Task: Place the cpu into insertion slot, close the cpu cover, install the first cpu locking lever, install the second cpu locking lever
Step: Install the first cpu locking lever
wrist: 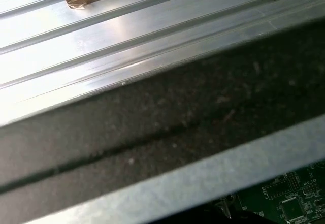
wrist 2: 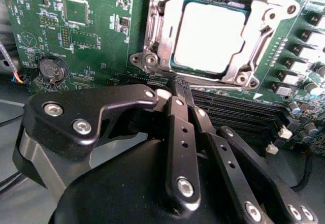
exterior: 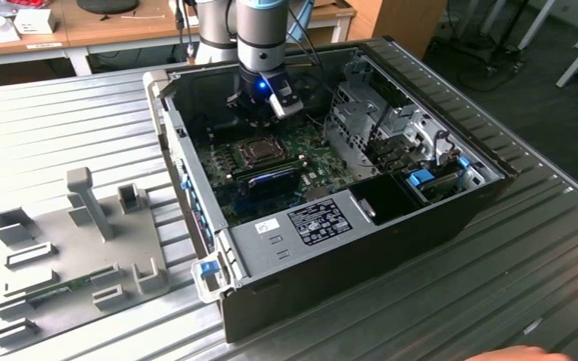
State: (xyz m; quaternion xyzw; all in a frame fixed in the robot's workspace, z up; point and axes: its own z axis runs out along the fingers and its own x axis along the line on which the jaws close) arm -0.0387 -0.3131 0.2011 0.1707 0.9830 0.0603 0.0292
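Cpu (wrist 2: 210,36) seated in insertion slot (wrist 2: 136,59); cpu cover (wrist 2: 158,28) apparently down over it. Gripper (wrist 2: 176,88) fingers pressed together, tips at slot's near edge by locking lever (wrist 2: 216,86); contact unclear. Risk: tips slip off thin lever and strike memory slots (wrist 2: 233,113).

cpu (wrist 2: 210,36) showing pale grey | cpu cover (wrist 2: 152,36) around it reading silver | circuit board (wrist 2: 86,36) showing green | memory slots (wrist 2: 238,115) beside cpu showing black | gripper (wrist 2: 179,88) showing black | table (exterior: 58,128) showing ribbed silver stripes
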